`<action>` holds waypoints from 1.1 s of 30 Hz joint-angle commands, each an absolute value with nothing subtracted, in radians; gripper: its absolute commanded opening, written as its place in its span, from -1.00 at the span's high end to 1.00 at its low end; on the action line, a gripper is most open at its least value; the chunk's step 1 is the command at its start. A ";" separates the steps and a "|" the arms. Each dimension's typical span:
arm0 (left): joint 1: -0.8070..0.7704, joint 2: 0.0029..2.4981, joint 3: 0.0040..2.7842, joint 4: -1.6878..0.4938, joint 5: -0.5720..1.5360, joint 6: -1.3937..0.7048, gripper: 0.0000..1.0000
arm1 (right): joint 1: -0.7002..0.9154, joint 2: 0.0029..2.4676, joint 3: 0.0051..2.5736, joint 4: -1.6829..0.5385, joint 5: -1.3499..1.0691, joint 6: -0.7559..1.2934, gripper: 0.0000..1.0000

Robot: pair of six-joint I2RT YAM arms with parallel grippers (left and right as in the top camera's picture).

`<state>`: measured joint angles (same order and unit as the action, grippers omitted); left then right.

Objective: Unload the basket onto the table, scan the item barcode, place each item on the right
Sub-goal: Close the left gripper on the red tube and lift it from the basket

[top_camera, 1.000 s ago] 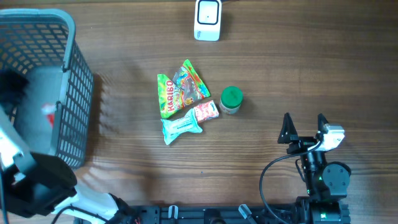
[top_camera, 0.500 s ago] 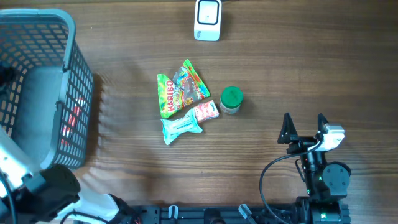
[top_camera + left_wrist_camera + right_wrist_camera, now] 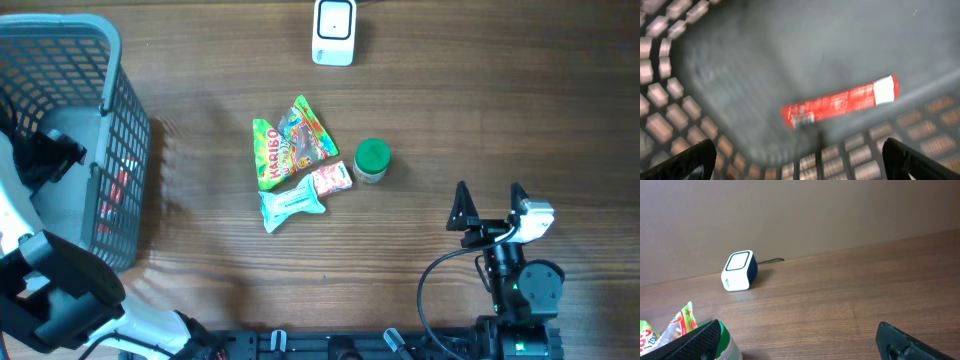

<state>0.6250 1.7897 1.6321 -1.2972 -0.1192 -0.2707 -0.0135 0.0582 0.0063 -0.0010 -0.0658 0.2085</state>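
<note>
Basket (image 3: pixel 110 120) of grey plastic mesh stood at the left edge of the wooden table (image 3: pixel 500 110), and the left arm reached down into it. The left gripper (image 3: pixel 799 157) hung inside the basket with its jaws spread wide and nothing between them. In the left wrist view only its dark fingertips (image 3: pixel 687 160) showed, at the lower corners. Ahead of them a red packet (image 3: pixel 840 102) with a white end lay flat on the basket floor, apart from both fingers. The view was blurred and the packet's print could not be read. From overhead, a strip of that red showed through the basket's right wall.

Near the middle of the table lay a loose cluster: a green Haribo bag (image 3: pixel 268 155), a colourful packet (image 3: pixel 305 130) touching it on the right, a pale blue packet (image 3: pixel 292 203) below, and a small pink packet (image 3: pixel 332 180) beside that. A jar (image 3: pixel 372 158) with a green lid stood upright just right of the pink packet. The white scanner (image 3: pixel 333 30) sat at the far edge, well apart from the cluster.

At the right, near the front edge, the right gripper (image 3: pixel 490 205) sat with its jaws fully apart and empty, pointing toward the far edge, apart from the jar.
</note>
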 commanded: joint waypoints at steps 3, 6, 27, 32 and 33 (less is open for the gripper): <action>0.633 1.790 1.491 -1.177 -0.143 -0.139 -0.82 | -0.007 0.058 0.005 0.001 -0.052 0.210 -0.99; 0.633 1.790 1.414 -1.116 -0.143 -0.057 -1.00 | -0.007 0.058 0.005 0.001 -0.052 0.210 -1.00; 0.633 1.860 1.214 -0.830 -0.052 0.284 -1.00 | -0.007 0.058 0.005 0.001 -0.052 0.210 -0.99; 0.633 1.885 1.214 -0.835 -0.061 0.280 -1.00 | -0.007 0.058 0.005 0.001 -0.052 0.210 -0.99; 0.633 1.885 1.214 -0.833 -0.066 0.274 -0.92 | -0.007 0.058 0.005 0.001 -0.052 0.210 -0.99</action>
